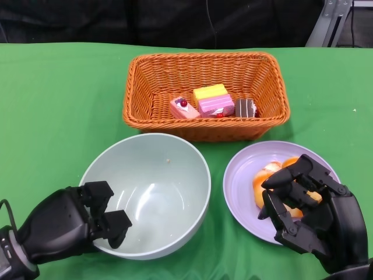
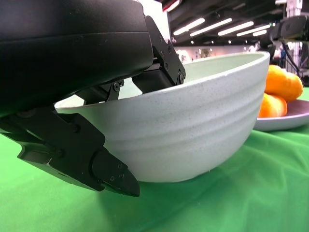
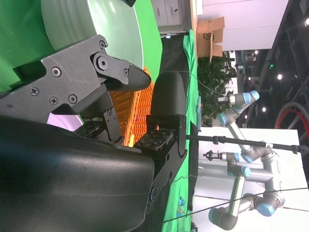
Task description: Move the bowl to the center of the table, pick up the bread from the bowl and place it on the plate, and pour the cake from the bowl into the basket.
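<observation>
The left hand (image 1: 70, 224) grips the near rim of the emptied bowl (image 1: 157, 181), fingers (image 1: 116, 224) hooked inside and the thumb outside, while the right hand (image 1: 309, 207) hovers half-curled, holding nothing, over the bread (image 1: 262, 184) on the plate (image 1: 239, 175), the cake (image 1: 213, 100) lying in the basket (image 1: 140, 87) just beyond the fingers.

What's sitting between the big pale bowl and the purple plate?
Nothing: the head view shows only a bare strip of green tablecloth between the bowl and the plate.

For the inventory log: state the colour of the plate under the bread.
The plate is pale lavender; the head view shows it best.
</observation>
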